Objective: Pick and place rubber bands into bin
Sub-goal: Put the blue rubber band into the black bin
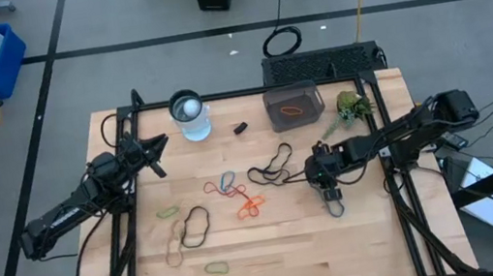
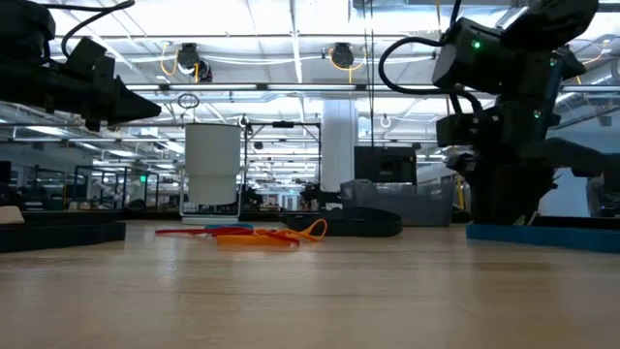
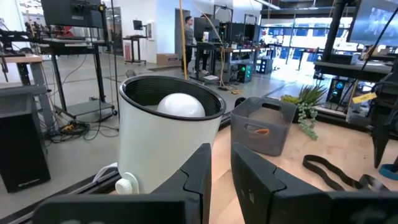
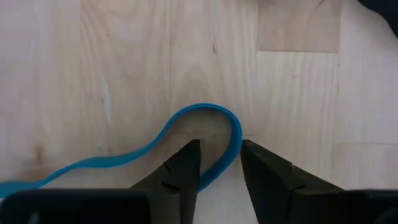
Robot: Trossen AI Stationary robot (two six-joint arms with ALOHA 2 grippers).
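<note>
The right gripper (image 4: 219, 163) sits down on the table with fingers slightly spread astride a blue rubber band (image 4: 186, 130) — not yet pinched — whose length trails off sideways, bin (image 1: 294, 106) beyond.

You're looking at two dark, near-black six-joint arms built from blocky matte segments, the left arm (image 1: 80, 204) and the right arm (image 1: 402, 129), with thin black cables looping beside their links. Each ends in two flat black fingers with angular, tapered tips: see the left gripper (image 3: 221, 180) and the right gripper (image 4: 219, 167). A small green light glows on one arm's dark housing (image 2: 476, 45) in your low view
</note>
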